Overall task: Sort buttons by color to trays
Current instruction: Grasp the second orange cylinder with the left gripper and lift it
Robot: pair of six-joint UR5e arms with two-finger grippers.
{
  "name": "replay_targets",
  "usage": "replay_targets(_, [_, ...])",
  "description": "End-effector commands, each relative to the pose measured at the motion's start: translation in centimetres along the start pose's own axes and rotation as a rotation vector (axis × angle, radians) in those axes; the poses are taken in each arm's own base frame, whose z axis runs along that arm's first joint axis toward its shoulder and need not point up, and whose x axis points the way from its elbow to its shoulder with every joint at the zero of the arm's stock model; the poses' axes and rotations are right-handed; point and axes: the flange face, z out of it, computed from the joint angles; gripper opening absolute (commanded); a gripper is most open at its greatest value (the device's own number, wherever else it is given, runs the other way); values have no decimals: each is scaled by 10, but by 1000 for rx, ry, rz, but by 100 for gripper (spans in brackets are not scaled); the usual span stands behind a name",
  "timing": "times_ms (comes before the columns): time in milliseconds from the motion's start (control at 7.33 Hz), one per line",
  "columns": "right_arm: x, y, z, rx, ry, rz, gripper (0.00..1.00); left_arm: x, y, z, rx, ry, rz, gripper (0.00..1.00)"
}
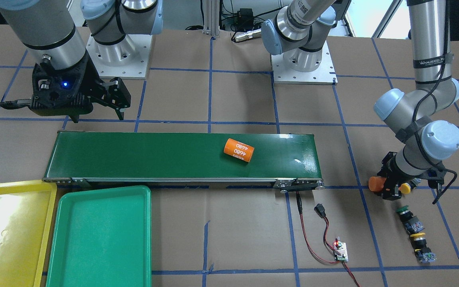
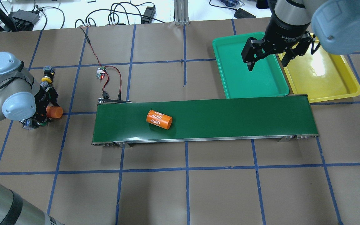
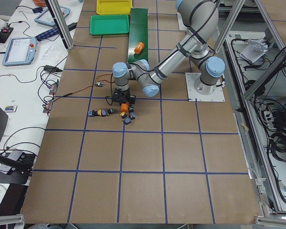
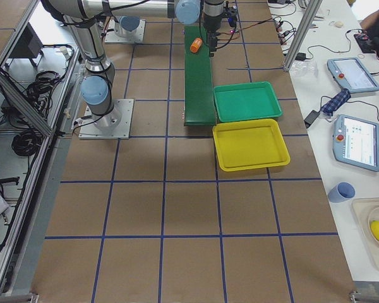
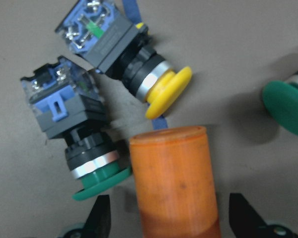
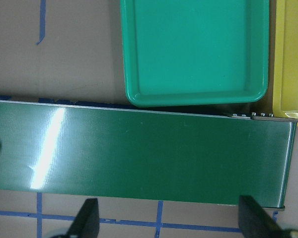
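Buttons: the four buttons [image 3: 102, 113] are lying on their sides on the table [image 1: 233, 103], past the end of the belt [image 1: 153, 155] and well apart from the trays; a yellow button [image 5: 134, 64] and a green button [image 5: 77, 134] are lying just beside an orange cylinder [image 5: 174, 183]; a second green button [image 5: 288, 106] is showing at the edge
Left hand: the left hand [image 5: 171, 220] is hanging low with its fingers spread astride the cylinder; gaps are showing on both sides, so it is gripping nothing
Right hand: the right hand [image 2: 267, 64] is hovering over the belt's far end, wide open and empty
Trays: the green tray [image 1: 98, 239] and the yellow tray [image 1: 10, 227] are sitting side by side, holding no buttons
Handling: probably light, stiff plastic; the domed caps are looking smooth and apt to slip; a button lying on its side is likely to pivot when nudged
Hold: best across the flat sides of the contact block or the black collar; the cylinder is crowding the near pair
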Motion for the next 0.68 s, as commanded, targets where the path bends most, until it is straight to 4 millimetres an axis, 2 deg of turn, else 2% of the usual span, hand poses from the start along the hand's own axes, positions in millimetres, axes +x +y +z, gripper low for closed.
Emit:
replay_targets(0, [-1, 0, 0, 1, -2, -1, 100, 6, 3, -7, -16, 56, -39, 14])
replay_targets(136, [-1, 0, 0, 1, -1, -2, 100, 7, 7, -10, -40, 82, -42, 3])
replay_targets(273, [0, 0, 0, 1, -1, -1, 100, 7, 7, -13, -39, 83, -42, 0])
replay_targets(545, [0, 0, 0, -1, -1, -1, 100, 9, 16, -42, -64, 98, -63, 0])
